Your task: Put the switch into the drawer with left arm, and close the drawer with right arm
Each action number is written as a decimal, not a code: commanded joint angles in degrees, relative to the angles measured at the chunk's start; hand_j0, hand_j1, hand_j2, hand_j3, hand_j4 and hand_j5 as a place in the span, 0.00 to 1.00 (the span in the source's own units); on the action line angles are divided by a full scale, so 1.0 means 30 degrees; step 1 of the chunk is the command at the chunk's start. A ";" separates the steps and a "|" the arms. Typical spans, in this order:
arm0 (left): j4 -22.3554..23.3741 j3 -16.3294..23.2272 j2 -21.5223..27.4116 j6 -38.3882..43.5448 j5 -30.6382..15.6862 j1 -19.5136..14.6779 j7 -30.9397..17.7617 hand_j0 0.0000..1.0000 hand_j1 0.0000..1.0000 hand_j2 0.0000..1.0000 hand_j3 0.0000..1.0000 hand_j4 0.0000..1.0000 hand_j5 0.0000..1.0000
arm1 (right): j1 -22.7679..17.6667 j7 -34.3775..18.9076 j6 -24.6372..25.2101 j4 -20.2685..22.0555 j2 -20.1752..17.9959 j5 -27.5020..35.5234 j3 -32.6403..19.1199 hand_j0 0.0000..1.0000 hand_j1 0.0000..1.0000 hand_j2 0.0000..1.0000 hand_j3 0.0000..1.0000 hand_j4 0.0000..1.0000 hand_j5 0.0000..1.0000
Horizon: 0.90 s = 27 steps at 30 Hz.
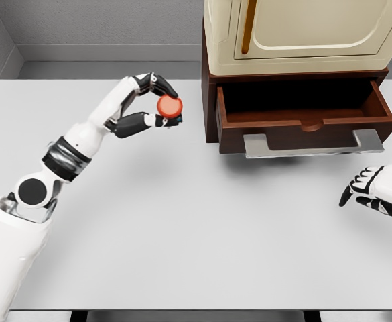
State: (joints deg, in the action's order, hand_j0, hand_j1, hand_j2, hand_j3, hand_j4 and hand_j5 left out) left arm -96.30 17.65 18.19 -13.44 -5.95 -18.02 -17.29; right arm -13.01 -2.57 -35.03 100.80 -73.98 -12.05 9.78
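The left hand point(157, 102) is pinching the red switch point(169, 106) above the counter point(182, 228), left of the open drawer point(303, 114). The right hand point(376, 191) is resting, fingers relaxed.

The drawer point(303, 114) looks like dark brown wood with a shiny grey metal handle point(313, 145). The table point(202, 228) is smooth and matt. The red switch point(169, 107) looks like smooth plastic.

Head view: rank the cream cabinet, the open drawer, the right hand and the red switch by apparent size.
1. cream cabinet, though cut off by the frame
2. open drawer
3. right hand, partly out of frame
4. red switch, held by the left hand
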 commanded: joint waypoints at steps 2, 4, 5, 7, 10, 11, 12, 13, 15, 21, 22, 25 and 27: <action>-0.0214 0.0006 -0.0615 -0.0003 0.0371 0.0000 0.0021 0.39 0.39 0.39 0.39 0.39 0.39 | 0.0000 0.0006 0.0009 0.0005 -0.0039 0.0121 -0.0007 0.50 0.50 0.50 0.50 0.50 0.50; -0.0214 -0.0023 -0.1025 -0.0003 0.0694 -0.0234 -0.0008 0.39 0.39 0.39 0.39 0.39 0.39 | 0.0000 0.0006 0.0009 0.0005 -0.0039 0.0121 -0.0007 0.50 0.50 0.50 0.50 0.50 0.50; -0.0214 -0.0023 -0.1026 -0.0003 0.0694 -0.0264 0.0021 0.39 0.39 0.39 0.39 0.39 0.39 | -0.0029 0.0006 0.0009 0.0005 -0.0039 0.0121 -0.0007 0.50 0.50 0.50 0.50 0.50 0.50; -0.0214 0.0006 -0.1260 -0.0003 0.0723 -0.0498 0.0021 0.39 0.39 0.39 0.39 0.39 0.39 | 0.0000 0.0006 0.0009 0.0005 -0.0010 0.0121 -0.0007 0.50 0.50 0.50 0.50 0.50 0.50; -0.0214 -0.0023 -0.1699 -0.0003 0.1543 -0.0557 0.0021 0.39 0.39 0.39 0.39 0.39 0.39 | 0.0000 0.0006 0.0009 -0.0024 -0.0010 0.0121 -0.0007 0.50 0.50 0.50 0.50 0.50 0.50; -0.0214 0.0006 -0.1787 -0.0003 0.1573 -0.0645 0.0021 0.39 0.39 0.39 0.39 0.39 0.39 | 0.0000 0.0006 0.0009 -0.0024 -0.0010 0.0121 -0.0007 0.50 0.50 0.50 0.50 0.50 0.50; -0.0214 0.0006 -0.1846 -0.0003 0.1573 -0.0703 0.0021 0.39 0.39 0.39 0.39 0.39 0.39 | 0.0000 0.0006 0.0009 -0.0024 -0.0010 0.0121 -0.0007 0.50 0.50 0.50 0.50 0.50 0.50; -0.0214 0.0006 -0.1933 -0.0003 0.1777 -0.0791 0.0021 0.39 0.39 0.39 0.39 0.39 0.39 | 0.0000 0.0006 0.0009 -0.0024 -0.0010 0.0121 -0.0007 0.50 0.50 0.50 0.50 0.50 0.50; -0.0214 -0.0023 -0.2401 -0.0003 0.2451 -0.0820 0.0021 0.39 0.39 0.39 0.39 0.39 0.39 | 0.0000 0.0006 0.0009 -0.0024 -0.0010 0.0121 -0.0007 0.50 0.50 0.50 0.50 0.50 0.50; -0.0214 0.0006 -0.3633 -0.0003 0.3946 -0.0996 0.0021 0.39 0.39 0.39 0.39 0.39 0.39 | 0.0000 0.0006 0.0009 -0.0054 -0.0010 0.0121 -0.0007 0.50 0.50 0.50 0.50 0.50 0.50; -0.0214 0.0006 -0.3809 -0.0003 0.4151 -0.0996 0.0021 0.39 0.39 0.39 0.39 0.39 0.39 | 0.0000 0.0006 0.0009 -0.0054 -0.0010 0.0121 -0.0007 0.50 0.50 0.50 0.50 0.50 0.50; -0.0214 0.0006 -0.4131 -0.0003 0.4854 -0.1113 0.0021 0.39 0.39 0.39 0.39 0.39 0.39 | 0.0000 0.0006 0.0009 -0.0054 -0.0010 0.0121 -0.0007 0.50 0.50 0.50 0.50 0.50 0.50; -0.0214 0.0006 -0.4395 -0.0003 0.5615 -0.1201 0.0021 0.39 0.39 0.39 0.39 0.39 0.39 | 0.0000 0.0006 0.0009 -0.0083 -0.0010 0.0121 -0.0007 0.51 0.51 0.51 0.51 0.51 0.51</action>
State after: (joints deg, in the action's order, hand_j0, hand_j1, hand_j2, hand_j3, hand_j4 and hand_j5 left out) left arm -96.91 17.68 5.78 -13.47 9.06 -21.71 -17.26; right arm -13.01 -2.57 -35.03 100.60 -73.89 -12.06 9.78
